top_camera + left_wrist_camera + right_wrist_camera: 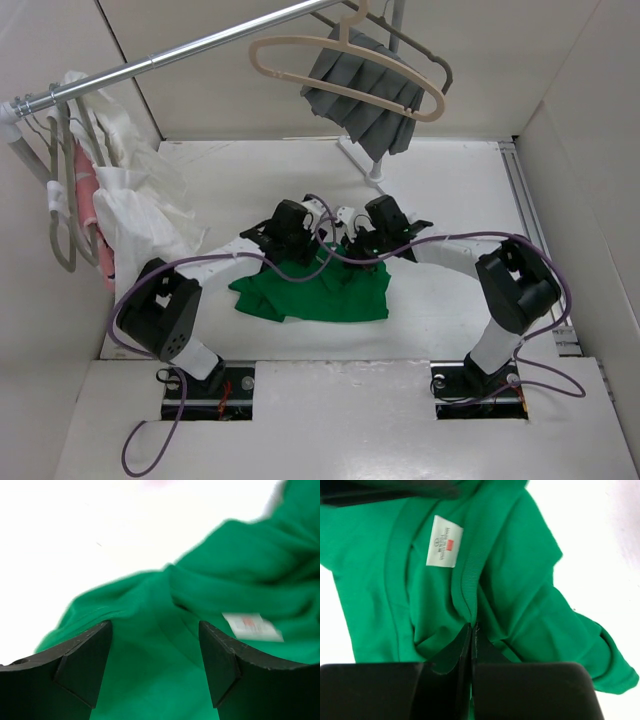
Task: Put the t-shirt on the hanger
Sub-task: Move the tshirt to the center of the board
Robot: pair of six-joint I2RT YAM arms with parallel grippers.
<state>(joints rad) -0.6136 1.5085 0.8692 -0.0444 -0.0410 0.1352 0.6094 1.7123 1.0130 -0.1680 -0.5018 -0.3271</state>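
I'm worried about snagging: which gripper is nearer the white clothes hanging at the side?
Left. The left gripper, open over the t-shirt, sits toward the white garments; the right gripper, shut on the t-shirt, lies beyond it.

One printed item found: white neck label [445,541], sewn inside the collar of the green t-shirt [520,605]. Bears a small round emblem, short lines of dark print running sideways, and a red-orange square. Lettering too small to read. Same label blurred in left wrist view, only a reddish mark discernible. No legible text, brand or number elsewhere.
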